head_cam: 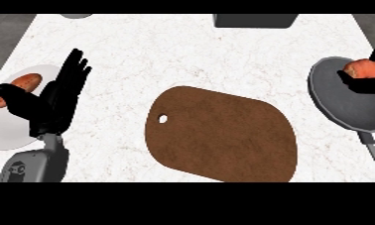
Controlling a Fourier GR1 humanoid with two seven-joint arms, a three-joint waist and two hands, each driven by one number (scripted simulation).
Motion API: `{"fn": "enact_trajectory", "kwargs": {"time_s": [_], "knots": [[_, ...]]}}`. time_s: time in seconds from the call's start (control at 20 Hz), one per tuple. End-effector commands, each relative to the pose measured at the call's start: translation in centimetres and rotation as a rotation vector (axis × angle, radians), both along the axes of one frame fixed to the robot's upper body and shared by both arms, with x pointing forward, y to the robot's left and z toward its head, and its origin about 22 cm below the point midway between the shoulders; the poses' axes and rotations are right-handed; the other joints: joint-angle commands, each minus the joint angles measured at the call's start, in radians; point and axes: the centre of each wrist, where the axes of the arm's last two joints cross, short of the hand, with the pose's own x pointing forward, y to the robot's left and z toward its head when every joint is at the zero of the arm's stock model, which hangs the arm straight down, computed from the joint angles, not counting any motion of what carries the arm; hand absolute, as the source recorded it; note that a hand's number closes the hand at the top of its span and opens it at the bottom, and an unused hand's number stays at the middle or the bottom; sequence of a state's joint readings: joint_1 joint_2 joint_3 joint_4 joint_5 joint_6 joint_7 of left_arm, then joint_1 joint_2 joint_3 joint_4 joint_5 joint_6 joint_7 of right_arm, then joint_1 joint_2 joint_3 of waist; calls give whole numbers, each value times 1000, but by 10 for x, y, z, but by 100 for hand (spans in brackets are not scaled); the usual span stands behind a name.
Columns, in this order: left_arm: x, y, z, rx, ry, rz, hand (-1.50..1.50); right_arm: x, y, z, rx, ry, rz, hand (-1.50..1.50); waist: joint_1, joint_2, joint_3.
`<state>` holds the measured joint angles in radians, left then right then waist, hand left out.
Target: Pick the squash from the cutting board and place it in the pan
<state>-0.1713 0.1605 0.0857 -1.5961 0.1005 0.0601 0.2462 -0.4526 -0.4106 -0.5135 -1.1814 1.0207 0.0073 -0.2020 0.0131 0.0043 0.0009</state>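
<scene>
Brown cutting board (pixel 219 137) bare, centre-near on white marbled tabletop (pixel 183 50), hanging hole toward left. Left robot hand (pixel 62 95) at left edge, fingers straight and pointing up, resting, holding nothing. Behind it white plate (pixel 18 130) with orange item (pixel 26 83), partly hidden. Right robot hand (pixel 360 84) at right edge over grey pan (pixel 337 105), dark fingers curled round orange squash (pixel 361 67), inside pan outline. Dark grey object (pixel 255 20) at far edge; grey round thing (pixel 75 16) far left, cropped.
</scene>
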Motion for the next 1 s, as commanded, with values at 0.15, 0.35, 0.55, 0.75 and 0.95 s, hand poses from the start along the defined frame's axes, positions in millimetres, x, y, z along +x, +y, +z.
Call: {"fn": "enact_trajectory", "kwargs": {"time_s": [0.15, 0.35, 0.55, 0.75, 0.95], "knots": [[-1, 7, -10, -19, 1, -15, 0, 20, -16, -53, 61, 116, -81, 150, 9, 4, 0], [5, -12, 3, 2, -6, -1, 0, 19, -21, -71, 191, 230, -169, -150, 9, 3, 1], [7, -2, 0, -7, -10, -17, 0, 13, -41, -82, 225, 232, -98, -150, 16, 9, 2], [-8, 6, 1, 9, 11, -8, 0, 12, -36, -86, 355, 70, -60, -150, 10, 1, 2], [6, 11, 6, -1, -5, 5, 0, 5, -71, -52, 525, -78, -37, -150, -10, -2, 1]]}}
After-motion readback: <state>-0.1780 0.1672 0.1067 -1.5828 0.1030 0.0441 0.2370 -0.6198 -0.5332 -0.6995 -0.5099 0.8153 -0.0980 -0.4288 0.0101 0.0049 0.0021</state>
